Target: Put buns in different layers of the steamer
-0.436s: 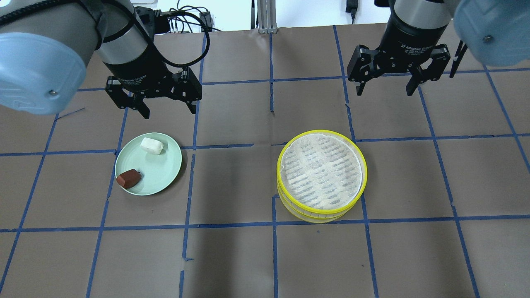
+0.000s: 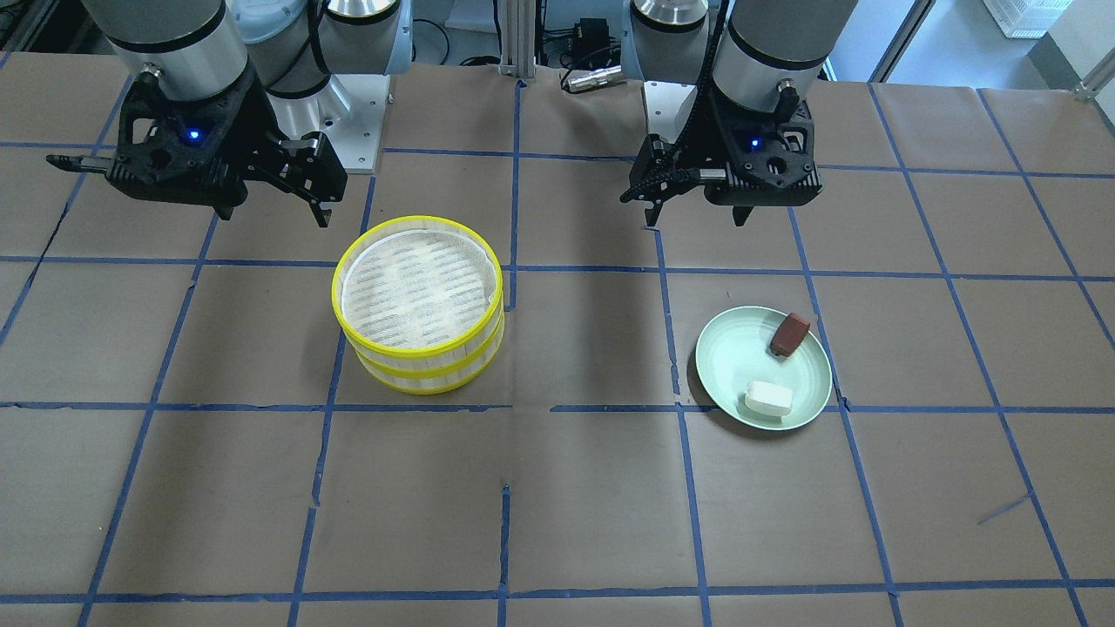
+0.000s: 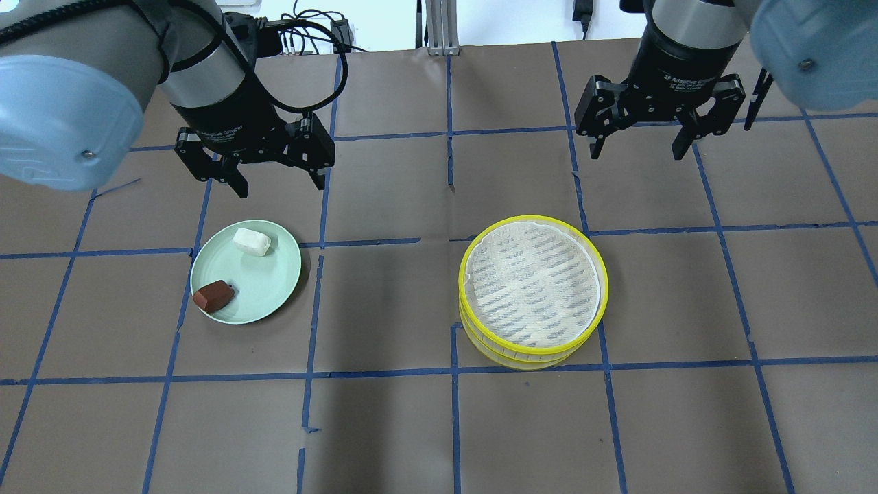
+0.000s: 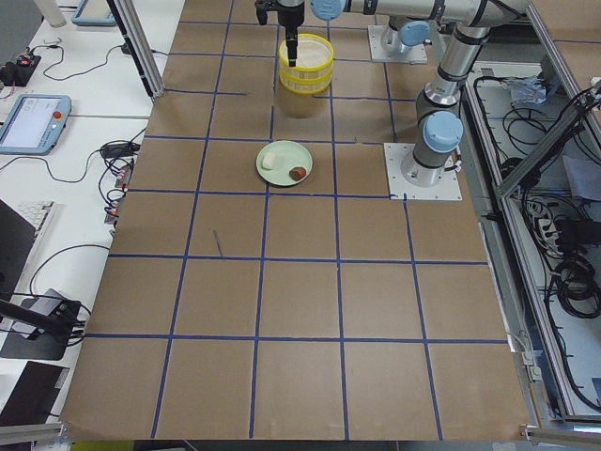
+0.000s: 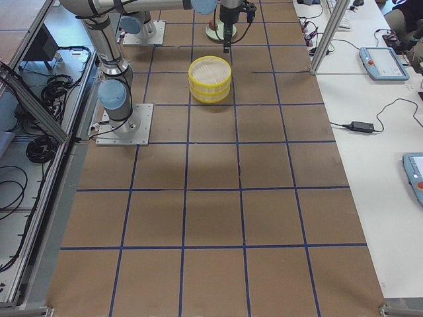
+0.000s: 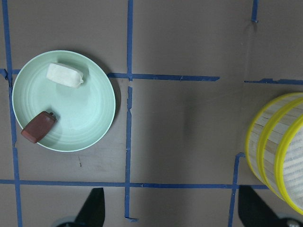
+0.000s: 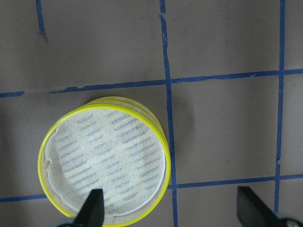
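While both arms hang above the brown table (image 3: 411, 425), which blue tape lines divide into squares, neither gripper holds anything. The left gripper (image 3: 280, 186) hovers high near the plate, its fingers spread wide and touching nothing. The right gripper (image 3: 638, 154) hovers near the steamer, clear of it, with its fingers likewise spread apart. The steamer (image 3: 531, 281) stands on the robot's right half of the table with its two layers stacked. The upper tier (image 2: 418, 338) sits squarely on the lower tier (image 2: 429, 373), and the slatted white floor on top lies bare. Well to the steamer's left rests the pale green plate (image 3: 267, 291). Both buns lie on it, apart from each other. The white bun (image 3: 251, 241) is on the side away from the robot, and the reddish-brown bun (image 3: 213, 295) is by the rim nearer the robot, to the left.
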